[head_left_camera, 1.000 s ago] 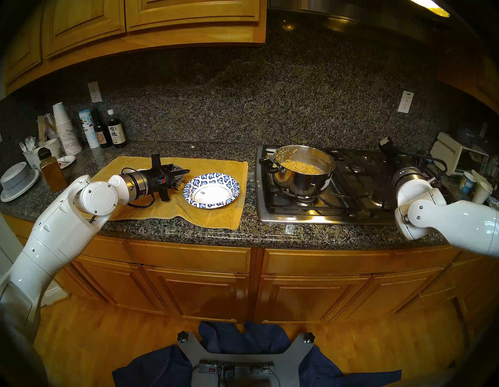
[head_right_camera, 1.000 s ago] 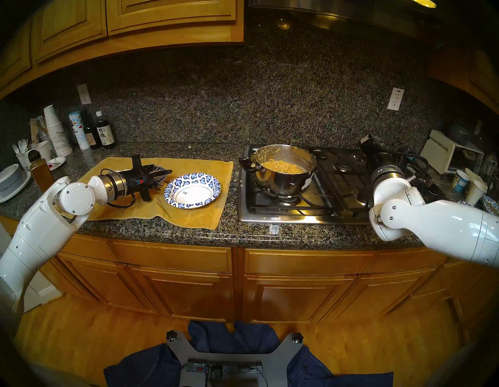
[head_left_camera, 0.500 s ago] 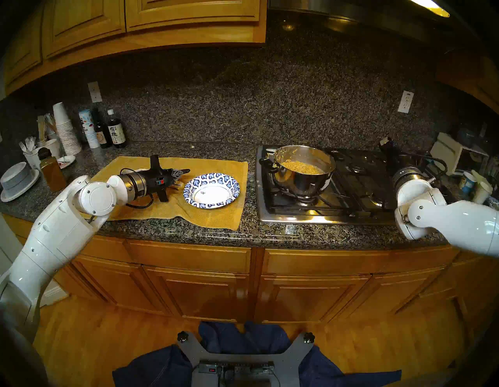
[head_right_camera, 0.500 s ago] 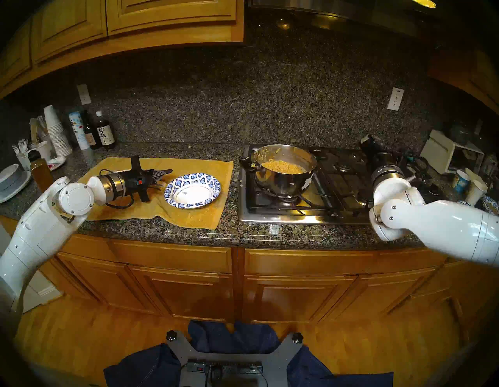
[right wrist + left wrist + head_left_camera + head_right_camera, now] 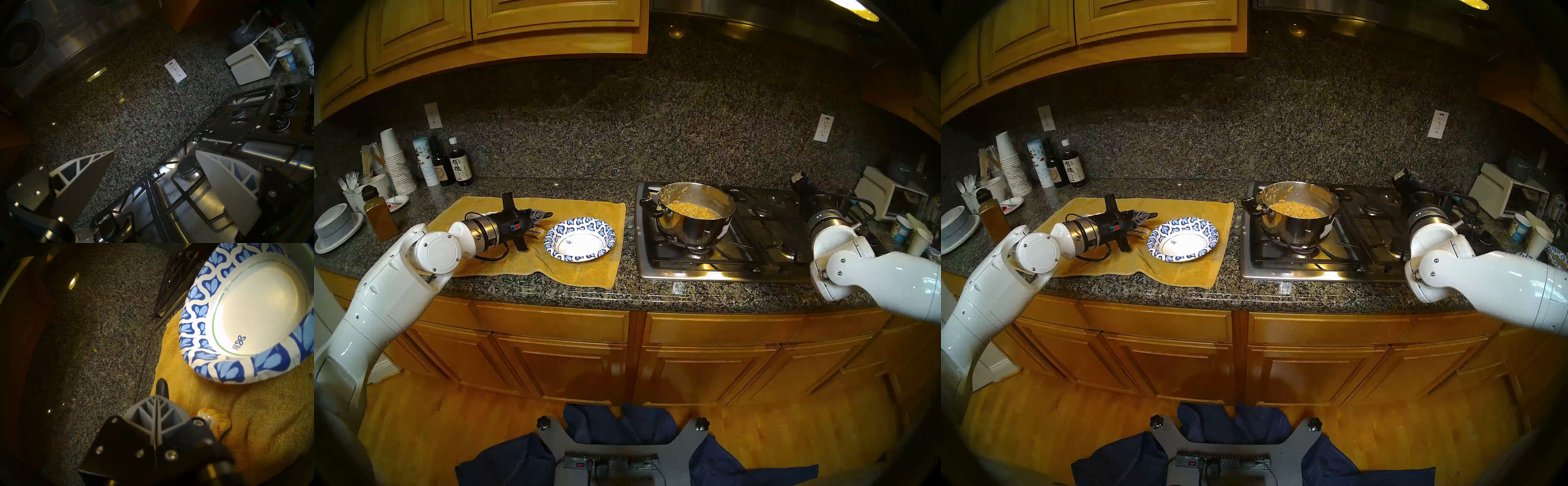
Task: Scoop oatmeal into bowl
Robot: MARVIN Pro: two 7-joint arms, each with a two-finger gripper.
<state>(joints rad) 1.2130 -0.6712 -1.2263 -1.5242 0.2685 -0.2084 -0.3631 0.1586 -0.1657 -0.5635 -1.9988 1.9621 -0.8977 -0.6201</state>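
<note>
Pickup of the scooping tool looks like the step in hand. The left hand point(image 5: 157, 400) lies low over the yellow cloth point(image 5: 585, 271), just left of the bowl point(image 5: 210, 283), with its fingers pressed together on a dark handle point(image 5: 162, 386) whose rounded end pokes out past the tips. The rest of that tool is hidden under the hand, so I take it for a spoon or ladle without being sure. A small pale dish point(image 5: 215, 421) sits on the cloth beside the fingers.

The bowl rests on the cloth and holds nothing; its white centre is bare. All the oatmeal point(image 5: 692, 209) is in the steel pot point(image 5: 694, 234) on the stove's point(image 5: 721, 273) near-left burner, to the right of the bowl, with some stuck to the pot's inner wall.

The right hand point(image 5: 154, 151) hangs wide and holding nothing over the right side of the stove, apart from the pot.

Next, I judge, the left hand must lift the tool clear of the cloth, carry it right over the bowl, and dip it into the pot without knocking the light paper bowl.
</note>
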